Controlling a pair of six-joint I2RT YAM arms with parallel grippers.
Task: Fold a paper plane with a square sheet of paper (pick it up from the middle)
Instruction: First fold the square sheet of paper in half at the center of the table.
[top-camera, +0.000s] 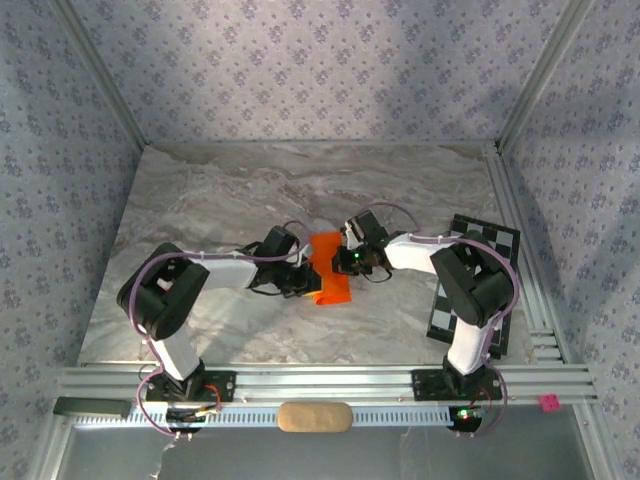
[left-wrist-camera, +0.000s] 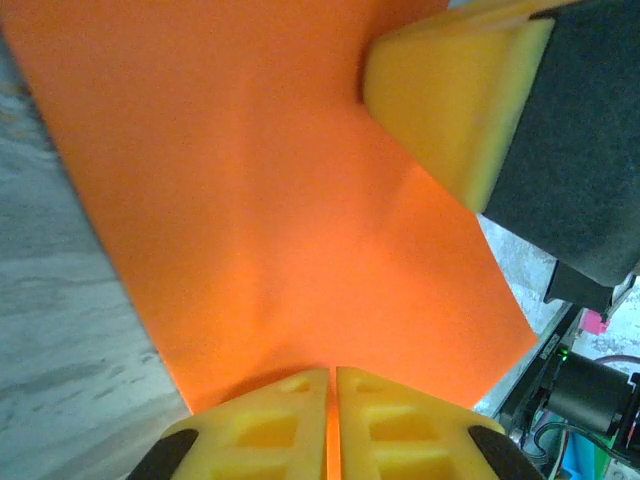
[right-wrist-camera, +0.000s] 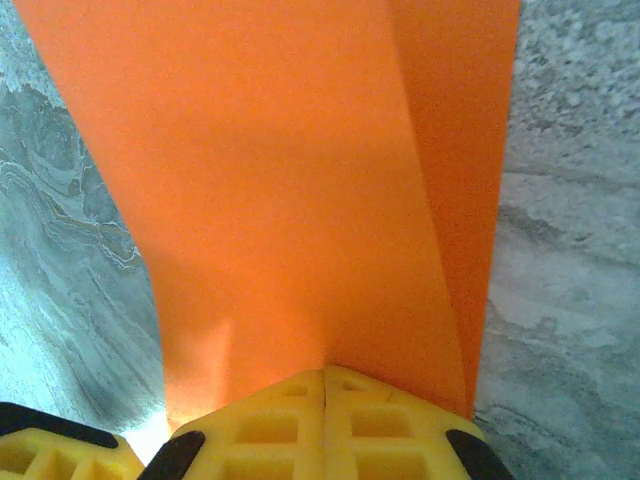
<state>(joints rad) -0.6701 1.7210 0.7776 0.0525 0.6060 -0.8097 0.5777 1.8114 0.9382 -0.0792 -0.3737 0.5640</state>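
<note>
Viewing overhead, I find the square sheet of paper (top-camera: 329, 278) mid-table, partly hidden by both wrists, so its folded outline is unclear. The left gripper (left-wrist-camera: 332, 425) jaws are slightly open at its edge, and the right gripper (right-wrist-camera: 325, 420) jaws clamp it. Patterned walls (top-camera: 300, 60) enclose the marble table (top-camera: 220, 200).

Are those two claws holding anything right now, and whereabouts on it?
Yes, the orange paper. The left gripper is at its edge on one side and the right gripper pinches it from the opposite side, only the right one shut on it.
</note>
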